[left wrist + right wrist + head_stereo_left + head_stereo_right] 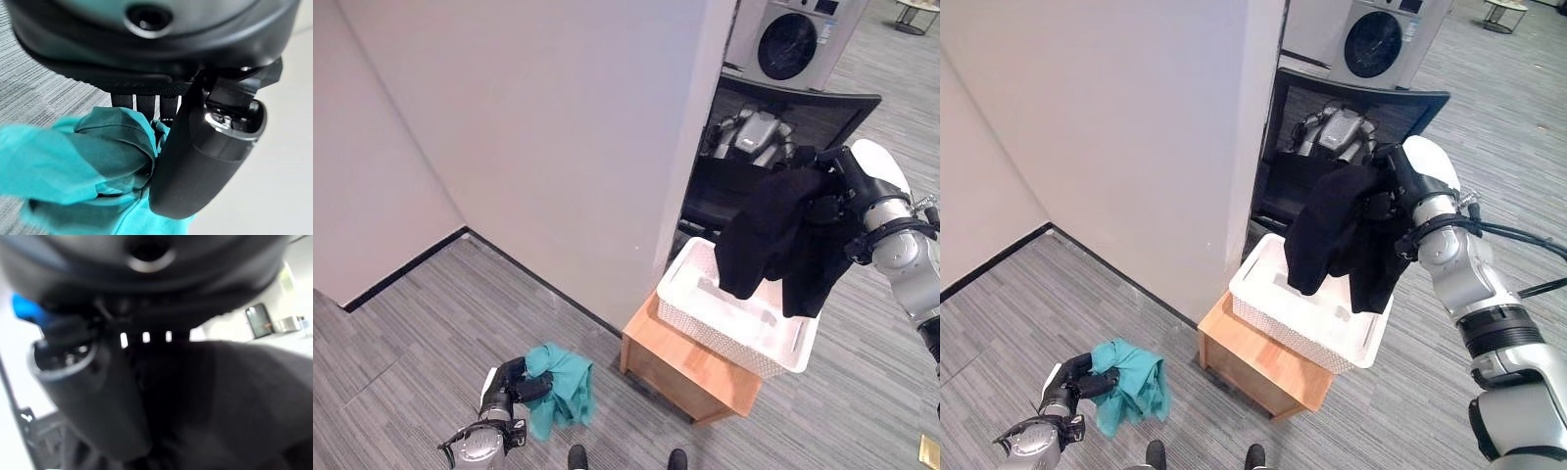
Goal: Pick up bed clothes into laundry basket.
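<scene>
1. Right hand [830, 201] is raised over the white laundry basket [705, 323], fingers clenched in a black garment [773, 235]. The cloth hangs from the grip in two loose lobes; the lower hems dangle just above or into the basket's open top, contact cannot be told.
2. Right wrist view: dark cloth [230, 396] is bunched against the palm and thumb. Grip looks firm.
3. Left hand [514, 382] is low near the grey floor [411, 333], fingers and thumb curled round a teal garment [563, 387]. Left wrist view confirms a fold of teal cloth [98, 156] pinched between thumb and fingers. The rest hangs below the hand; whether it is clear of the floor I cannot tell.
4. The basket sits on a low wooden stand [680, 367] beside a white wall [538, 147]. A washing machine [793, 39] stands in the background, well apart.
5. Handling judgement: both garments are soft, light, limp. They drape rather than hold shape, so a bunched pinch at one fold carries the lot. No breakage risk. Trailing ends may snag on the basket rim or hang outside.
6. Judgement: the black piece is near release, and lower before letting go so the hems fall inside. The teal piece needs carrying across to the basket.
</scene>
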{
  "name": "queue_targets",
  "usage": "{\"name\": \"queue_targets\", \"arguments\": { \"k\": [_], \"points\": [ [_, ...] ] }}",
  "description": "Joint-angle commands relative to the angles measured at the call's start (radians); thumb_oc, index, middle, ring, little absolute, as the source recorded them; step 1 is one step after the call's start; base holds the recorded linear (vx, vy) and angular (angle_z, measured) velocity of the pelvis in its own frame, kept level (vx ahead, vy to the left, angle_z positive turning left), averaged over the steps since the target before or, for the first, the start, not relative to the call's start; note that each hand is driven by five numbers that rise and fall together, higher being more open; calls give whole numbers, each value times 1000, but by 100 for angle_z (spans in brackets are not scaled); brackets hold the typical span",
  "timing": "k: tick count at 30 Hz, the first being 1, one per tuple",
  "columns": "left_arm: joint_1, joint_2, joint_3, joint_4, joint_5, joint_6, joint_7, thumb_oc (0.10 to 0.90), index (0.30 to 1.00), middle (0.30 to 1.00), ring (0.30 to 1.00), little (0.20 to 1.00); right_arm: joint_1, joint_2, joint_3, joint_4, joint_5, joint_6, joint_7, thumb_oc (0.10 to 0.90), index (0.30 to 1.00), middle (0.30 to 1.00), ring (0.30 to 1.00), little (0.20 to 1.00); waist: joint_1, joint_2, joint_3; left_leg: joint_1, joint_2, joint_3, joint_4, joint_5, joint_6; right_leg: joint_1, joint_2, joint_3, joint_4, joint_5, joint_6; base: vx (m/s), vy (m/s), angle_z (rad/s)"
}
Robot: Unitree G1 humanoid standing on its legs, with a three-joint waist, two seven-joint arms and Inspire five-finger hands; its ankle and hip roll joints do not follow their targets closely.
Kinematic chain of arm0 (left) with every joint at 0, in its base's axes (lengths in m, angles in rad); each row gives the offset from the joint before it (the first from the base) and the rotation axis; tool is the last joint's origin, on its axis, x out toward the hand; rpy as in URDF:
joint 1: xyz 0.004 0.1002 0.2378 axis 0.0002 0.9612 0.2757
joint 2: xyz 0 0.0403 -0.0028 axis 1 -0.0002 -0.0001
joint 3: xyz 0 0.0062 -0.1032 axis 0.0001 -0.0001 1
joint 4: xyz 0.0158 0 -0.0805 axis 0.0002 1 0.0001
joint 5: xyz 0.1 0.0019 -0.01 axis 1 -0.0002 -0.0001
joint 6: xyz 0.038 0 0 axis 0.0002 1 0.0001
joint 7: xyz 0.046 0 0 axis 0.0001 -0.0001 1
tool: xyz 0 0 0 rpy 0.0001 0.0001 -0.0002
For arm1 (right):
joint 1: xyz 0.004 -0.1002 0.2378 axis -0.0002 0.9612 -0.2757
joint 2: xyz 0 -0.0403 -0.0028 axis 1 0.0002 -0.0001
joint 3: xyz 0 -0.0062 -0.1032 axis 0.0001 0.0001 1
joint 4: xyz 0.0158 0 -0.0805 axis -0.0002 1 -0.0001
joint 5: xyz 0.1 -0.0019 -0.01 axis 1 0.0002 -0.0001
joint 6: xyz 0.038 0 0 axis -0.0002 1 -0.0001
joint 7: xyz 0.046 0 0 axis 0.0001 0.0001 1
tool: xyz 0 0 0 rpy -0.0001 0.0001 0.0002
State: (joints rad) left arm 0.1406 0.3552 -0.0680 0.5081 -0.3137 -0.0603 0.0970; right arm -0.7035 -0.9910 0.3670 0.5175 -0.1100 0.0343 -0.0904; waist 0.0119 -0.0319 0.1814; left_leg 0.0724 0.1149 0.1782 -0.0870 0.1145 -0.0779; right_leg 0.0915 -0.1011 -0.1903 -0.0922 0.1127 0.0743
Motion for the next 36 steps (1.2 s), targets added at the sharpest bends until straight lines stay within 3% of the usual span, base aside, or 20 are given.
{"name": "queue_targets", "arguments": {
  "k": [1,14,21,22,23,29,34,36],
  "points": [
    [-68,47,-38,-19,-12,-92,-8,400,300,300,300,300,-178,2,-19,97,-28,-25,-77,400,300,300,300,300,16,-12,-62,3,55,1,0,-47,-71,4,-31,-45,5,-104,71,-6,-5,3],
    [-80,48,-47,-1,-24,-94,-15,400,300,300,300,300,-157,107,-8,239,-27,-10,-76,400,300,300,300,300,23,25,-12,-58,55,-4,0,-32,-71,-57,-41,-48,5,-97,75,-16,-4,1],
    [-100,47,-78,24,-22,-94,-21,400,300,300,300,300,-177,237,24,444,-17,-5,-72,400,300,300,300,300,41,34,-1,-65,55,-7,0,-29,-69,-61,-41,-48,5,-100,75,0,0,0],
    [-107,47,-85,33,-25,-93,-21,400,300,300,300,300,-187,253,24,478,-11,-1,-75,536,505,505,505,505,45,34,1,-69,55,-10,0,-27,-69,-63,-41,-49,5,-100,75,0,0,0],
    [-118,48,-88,37,-29,-93,-19,400,300,300,300,300,-201,266,30,515,-14,1,-78,800,900,900,900,900,49,33,4,-75,53,-12,0,-26,-70,-68,-42,-50,5,-98,75,0,0,0],
    [-150,52,-95,72,-30,-95,-9,400,300,300,300,300,-238,266,35,604,-25,7,-90,800,900,900,900,900,52,34,5,-91,54,-23,0,-24,-73,-75,-40,-59,5,-103,74,-3,-6,12],
    [-159,59,-66,87,9,-100,21,400,300,300,300,300,-169,248,-24,488,-1,-12,-139,800,900,900,900,900,44,34,2,-68,53,-21,0,-34,-70,-47,-43,-56,5,-109,77,0,0,0],
    [-159,76,-27,85,30,-102,32,400,300,300,300,300,-40,204,-109,328,-14,-28,-169,800,900,900,900,900,33,33,-13,-46,51,-15,0,-44,-67,-28,-49,-54,5,-109,83,68,33,0]
  ]
}}
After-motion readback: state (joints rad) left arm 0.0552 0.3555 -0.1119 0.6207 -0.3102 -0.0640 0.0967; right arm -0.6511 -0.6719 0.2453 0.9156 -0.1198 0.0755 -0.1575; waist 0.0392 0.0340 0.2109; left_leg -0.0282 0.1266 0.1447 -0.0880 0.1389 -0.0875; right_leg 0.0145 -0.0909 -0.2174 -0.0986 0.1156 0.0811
